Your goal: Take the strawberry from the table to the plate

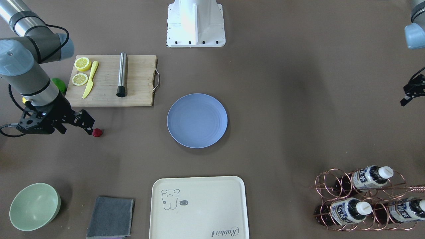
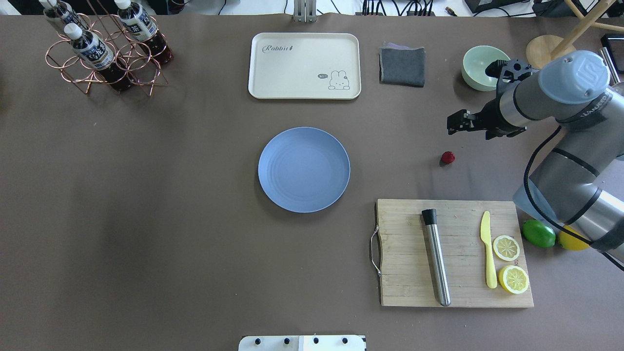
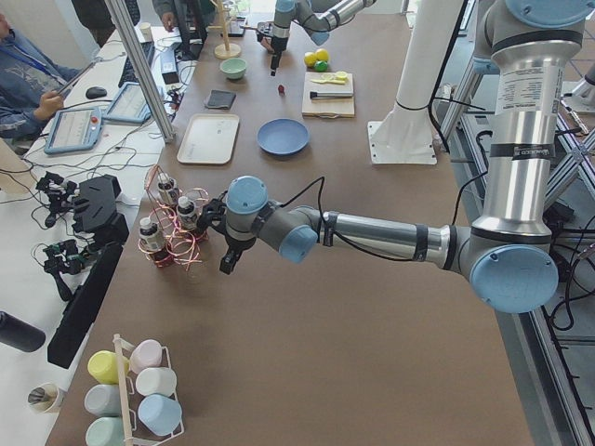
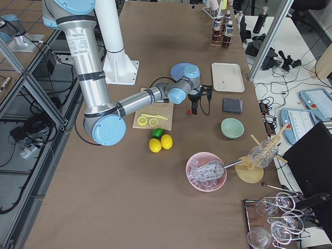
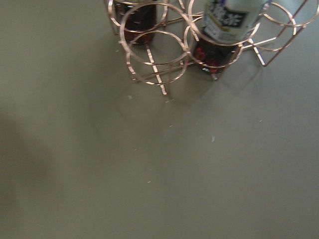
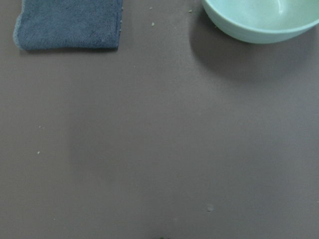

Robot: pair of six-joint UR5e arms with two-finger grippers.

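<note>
Plate (image 2: 304,169) sits mid-counter (image 2: 146,219). Tray (image 2: 292,73) is straight far of it, cloth (image 2: 402,66) right of tray, bowl (image 2: 474,70) right of cloth. Strawberry (image 2: 447,157) is on the counter right of plate, well apart. Cutting board (image 2: 404,263) is near-right, carrying rod (image 2: 436,263), then knife (image 2: 487,248), then two lemon halves (image 2: 506,247) rightmost. Lime (image 2: 538,233) and lemon (image 2: 570,241) are just right of board. Bottle rack (image 2: 141,80) is far-left.
</note>
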